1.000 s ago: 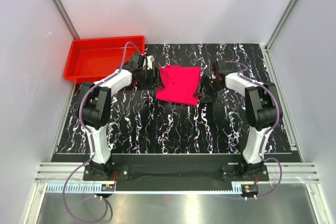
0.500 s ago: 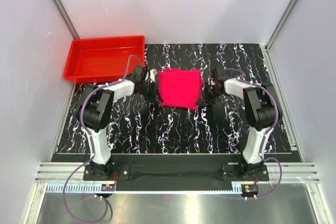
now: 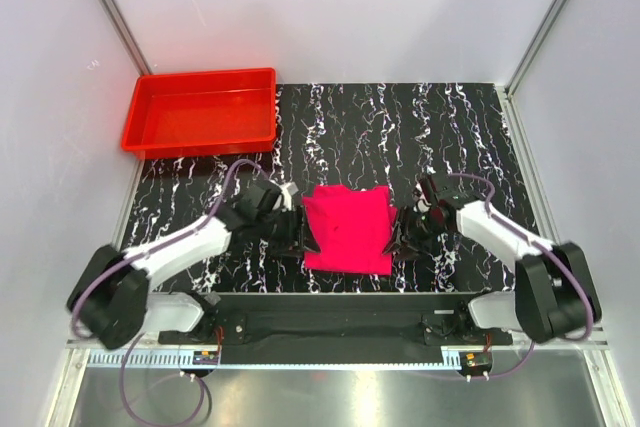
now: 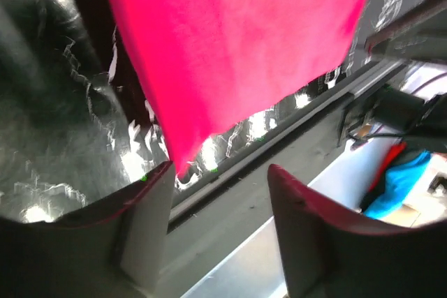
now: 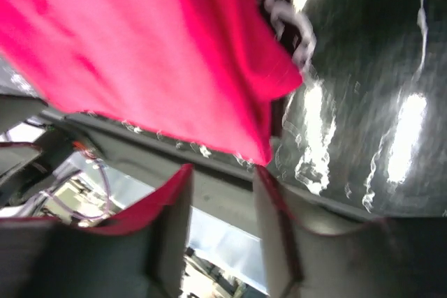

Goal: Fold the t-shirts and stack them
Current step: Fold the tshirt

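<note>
The folded magenta t-shirt lies on the marbled tabletop, close to its near edge, between the left gripper and right gripper; both jaws stand released, a cloth corner at each

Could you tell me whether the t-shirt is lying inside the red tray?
No, the t-shirt sits on the table near its front edge, well apart from the tray at the far left corner.

I see both arms laid low, elbows out, forearms angled inward. Left gripper and right gripper face each other, well apart. Jaws parted on both.
</note>
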Robot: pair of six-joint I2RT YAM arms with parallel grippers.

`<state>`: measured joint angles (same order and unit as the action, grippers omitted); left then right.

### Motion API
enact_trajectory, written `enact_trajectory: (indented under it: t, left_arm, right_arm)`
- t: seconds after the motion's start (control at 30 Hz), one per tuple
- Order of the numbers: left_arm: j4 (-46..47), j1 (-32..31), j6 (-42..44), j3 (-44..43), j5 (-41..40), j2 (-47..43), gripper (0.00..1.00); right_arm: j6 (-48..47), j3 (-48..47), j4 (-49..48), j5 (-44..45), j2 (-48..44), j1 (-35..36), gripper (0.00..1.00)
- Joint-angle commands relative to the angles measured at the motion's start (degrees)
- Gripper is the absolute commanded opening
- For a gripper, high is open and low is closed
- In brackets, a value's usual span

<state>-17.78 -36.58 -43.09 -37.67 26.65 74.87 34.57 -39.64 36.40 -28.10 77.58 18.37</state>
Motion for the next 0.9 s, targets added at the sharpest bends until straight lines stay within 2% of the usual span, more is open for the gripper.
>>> enact_trajectory:
  t: [0.0, 0.07, 0.13, 0.2, 0.33, 0.5, 0.67, 0.87]
  left_arm:
    - [-5.84, 0.45, -2.27, -2.22, -6.86, -7.27, 0.70]
    - [-11.71, 1.33, 0.97, -6.52, -10.02, -9.03, 0.88]
    - [-14.46, 2.73, 4.92, -10.38, -10.22, -8.60, 0.92]
    - [-13.78, 5.45, 7.92, -11.98, -8.82, -6.85, 0.92]
    - [-10.97, 11.69, 15.99, -16.72, -3.82, -0.88, 0.84]
    - [-9.12, 16.01, 21.64, -22.97, 0.76, 8.87, 0.87]
    - [-6.92, 16.19, 24.28, -27.19, 4.45, 17.76, 0.89]
    - [-2.88, 16.27, 22.44, -28.16, 7.88, 23.73, 0.78]
  right_arm:
    - [-1.08, -1.93, 5.87, -0.20, -6.20, 0.09, 0.52]
    - [-2.04, -5.52, 9.20, 2.15, -5.70, 0.17, 0.62]
    - [-5.80, -13.07, 12.27, 5.85, -3.50, 0.17, 0.65]
    - [-8.28, -19.82, 12.82, 8.74, 0.89, 0.00, 0.69]
    - [-14.25, -29.78, 11.68, 12.27, 9.68, -0.26, 0.68]
    - [-17.78, -40.23, 11.93, 12.72, 21.81, -1.49, 0.66]
    - [-18.75, -42.19, 10.27, 12.01, 27.27, -2.55, 0.64]
    - [-17.96, -42.72, 8.25, 7.54, 31.22, -3.61, 0.57]
